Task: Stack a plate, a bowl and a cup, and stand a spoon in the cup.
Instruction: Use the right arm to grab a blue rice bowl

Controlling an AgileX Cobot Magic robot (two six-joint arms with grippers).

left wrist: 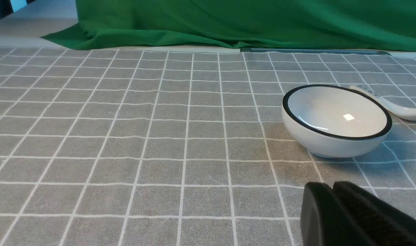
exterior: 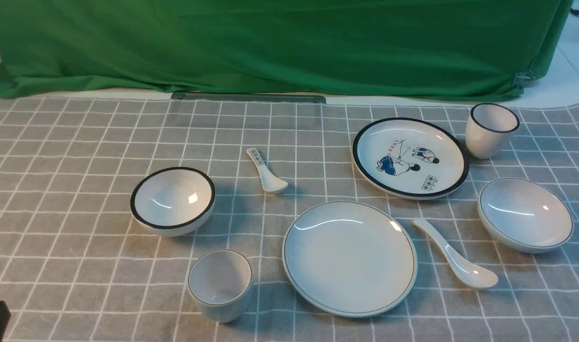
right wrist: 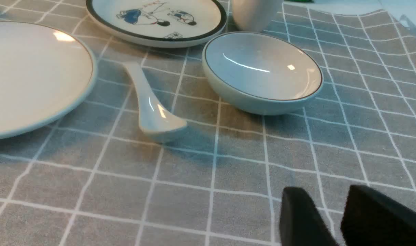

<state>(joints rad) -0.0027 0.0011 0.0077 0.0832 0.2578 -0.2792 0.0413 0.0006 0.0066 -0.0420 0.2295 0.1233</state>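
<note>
The plain plate lies at the front centre of the cloth. The plain spoon lies just right of it, and the wide shallow bowl sits further right. The small cup stands left of the plate. My right gripper is open and empty, low over bare cloth, with the spoon, bowl and plate beyond it. My left gripper is shut and empty, short of the black-rimmed bowl. The cup is out of both wrist views.
A black-rimmed bowl, a small marked spoon, a cartoon plate and a black-rimmed cup also stand on the grey checked cloth. A green drape hangs along the back.
</note>
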